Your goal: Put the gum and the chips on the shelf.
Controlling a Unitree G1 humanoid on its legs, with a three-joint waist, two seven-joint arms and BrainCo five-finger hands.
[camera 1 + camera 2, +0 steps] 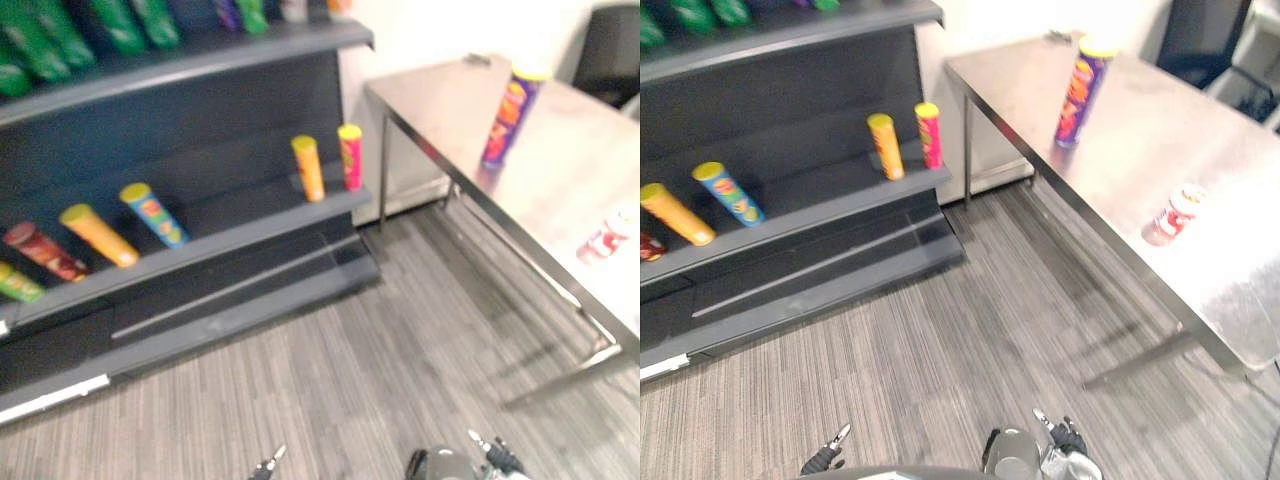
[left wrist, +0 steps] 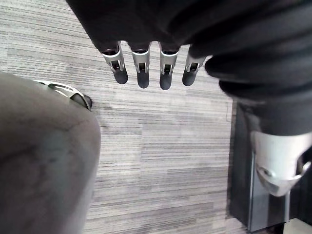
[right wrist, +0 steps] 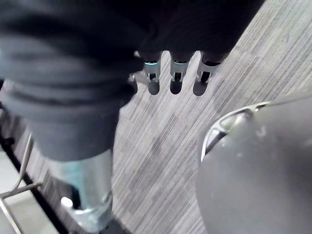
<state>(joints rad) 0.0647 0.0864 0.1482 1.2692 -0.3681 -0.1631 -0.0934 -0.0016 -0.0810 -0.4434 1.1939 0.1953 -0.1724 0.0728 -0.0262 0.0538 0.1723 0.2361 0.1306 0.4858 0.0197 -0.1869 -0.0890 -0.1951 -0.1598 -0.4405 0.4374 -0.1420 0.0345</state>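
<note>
Both hands hang low by the robot's body over the grey striped floor (image 1: 940, 340), and neither carries anything. The left hand (image 2: 141, 68) has its fingers straight in a row with only floor past them. The right hand (image 3: 176, 78) is the same, fingers extended, thumb apart and nothing between them.

Farther out on the robot's right is the steel table (image 1: 1200, 130), and both of the task's things are on it. The gum (image 1: 1172, 215), a small red-and-white tub, sits a little in from the table's long edge that faces the floor, towards its near end. The chips (image 1: 1080, 90), a tall purple can with a yellow lid, stand upright farther along, near the same edge and well apart from the gum.

On the robot's left is the dark shelf (image 1: 820, 205). Its middle board already holds an orange can (image 1: 885, 146) and a pink can (image 1: 929, 135) upright at the right end, and a blue can (image 1: 728, 193) leaning farther along. Bare board shows between them. Green packs (image 1: 60, 35) line the upper board.

By this layout the task looks unstarted: neither item has been grasped or moved across. All of it remains, which means reaching the table, picking up each item and placing it on the shelf.
</note>
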